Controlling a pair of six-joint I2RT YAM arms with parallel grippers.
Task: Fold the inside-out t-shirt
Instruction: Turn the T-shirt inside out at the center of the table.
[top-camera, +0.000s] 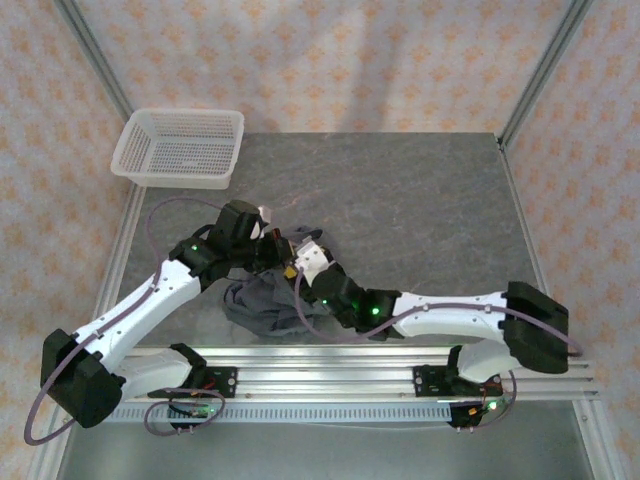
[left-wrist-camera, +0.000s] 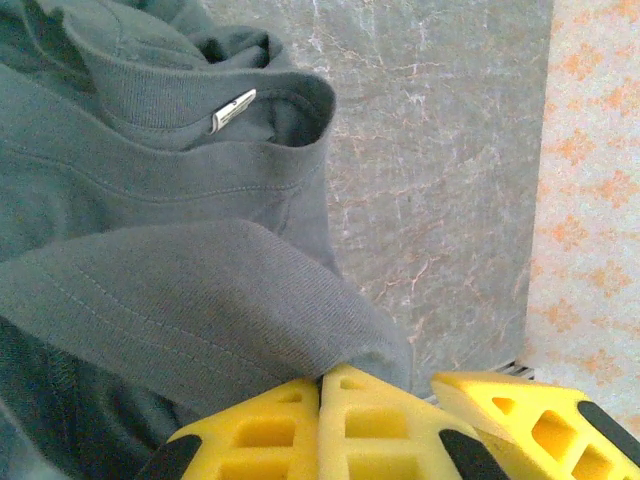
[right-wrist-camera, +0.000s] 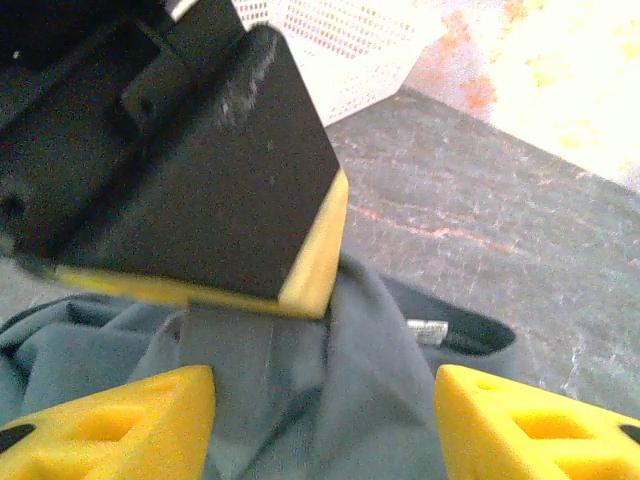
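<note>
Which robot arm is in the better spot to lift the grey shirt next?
Probably left: the left end effector is shut on a fold of the t-shirt, ready to lift. The right end effector is open over the cloth, gripping nothing.

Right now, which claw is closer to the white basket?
Left. The left gripper, shut on the t-shirt, is on the basket's side of the bunched cloth; the right gripper, open, sits just behind it, farther from the basket.
</note>
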